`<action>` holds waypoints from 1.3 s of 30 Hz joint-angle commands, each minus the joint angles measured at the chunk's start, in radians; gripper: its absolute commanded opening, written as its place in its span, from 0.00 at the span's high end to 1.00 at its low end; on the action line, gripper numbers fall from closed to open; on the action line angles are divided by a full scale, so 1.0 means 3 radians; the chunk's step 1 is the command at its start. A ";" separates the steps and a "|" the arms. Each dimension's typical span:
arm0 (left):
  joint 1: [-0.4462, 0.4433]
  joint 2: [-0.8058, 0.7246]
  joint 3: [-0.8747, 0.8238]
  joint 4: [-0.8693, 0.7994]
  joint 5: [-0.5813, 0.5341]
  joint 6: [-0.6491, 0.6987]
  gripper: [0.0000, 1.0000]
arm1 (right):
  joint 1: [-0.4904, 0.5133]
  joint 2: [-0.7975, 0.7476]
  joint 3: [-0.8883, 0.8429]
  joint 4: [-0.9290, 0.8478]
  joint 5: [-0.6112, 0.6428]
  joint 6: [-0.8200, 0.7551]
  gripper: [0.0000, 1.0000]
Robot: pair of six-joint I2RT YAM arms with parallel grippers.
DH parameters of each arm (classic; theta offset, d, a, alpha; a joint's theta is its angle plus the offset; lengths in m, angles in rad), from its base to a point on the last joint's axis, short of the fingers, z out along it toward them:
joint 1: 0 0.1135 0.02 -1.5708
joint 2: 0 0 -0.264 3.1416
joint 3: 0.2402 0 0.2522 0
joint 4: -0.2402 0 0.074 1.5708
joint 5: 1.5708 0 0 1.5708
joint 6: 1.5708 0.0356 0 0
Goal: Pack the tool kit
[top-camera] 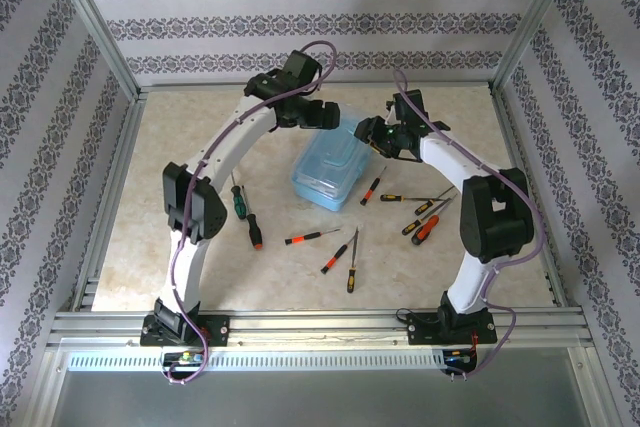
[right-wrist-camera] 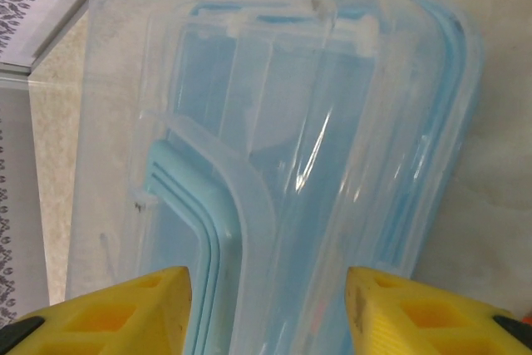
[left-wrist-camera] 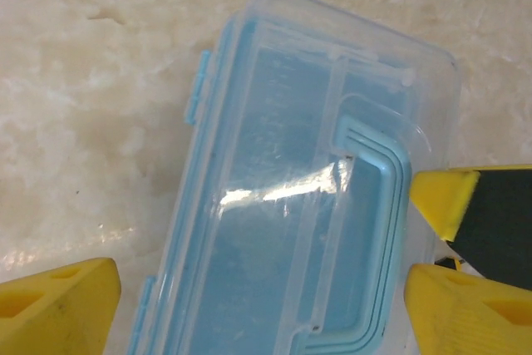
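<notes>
We see a clear blue plastic case [top-camera: 328,177], lid closed, lying at the centre of a pale marbled table [top-camera: 190,137] in the top view. Both arms arch over its upper end. The left gripper [top-camera: 326,116] sits just above the case's upper left. From its wrist camera, its yellow fingers [left-wrist-camera: 58,305] stand wide apart with the case [left-wrist-camera: 307,205] between them. The right gripper [top-camera: 373,133] sits at the upper right, and its fingers [right-wrist-camera: 424,313] are also spread apart, over the case [right-wrist-camera: 274,122]. Loose screwdrivers [top-camera: 311,237] lie scattered below the case, with a green-handled screwdriver [top-camera: 238,200] to its left.
</notes>
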 commanded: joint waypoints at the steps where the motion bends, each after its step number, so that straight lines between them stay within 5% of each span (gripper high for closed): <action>1: -0.0052 0.0212 0.0204 -0.0527 -0.0099 0.0249 0.10 | 0.0035 0.0212 0.0261 -0.0019 -0.0159 -0.0110 0.48; 10: -0.0047 0.0225 0.0166 -0.0490 -0.0263 0.0347 0.06 | 0.0031 0.0323 0.0505 0.0004 -0.0398 -0.0256 0.46; 14: -0.0047 0.0235 0.0128 -0.0552 -0.0383 0.0330 0.07 | -0.0102 -0.0004 0.0219 0.0150 -0.0448 -0.0177 0.44; 27: -0.0024 0.0420 0.0166 -0.0545 0.0022 0.0449 0.04 | -0.0303 -0.0573 -0.1011 0.0771 -0.0756 -0.0158 0.33; 34: -0.0004 0.0475 0.0108 -0.0576 -0.0037 0.0414 0.10 | -0.0343 -0.0519 -0.1384 0.1482 -0.1038 0.0144 0.32; 39: 0.0019 0.0465 0.0041 -0.0554 0.0059 0.0371 0.24 | -0.0372 -0.0337 -0.1485 0.1898 -0.1202 0.0337 0.32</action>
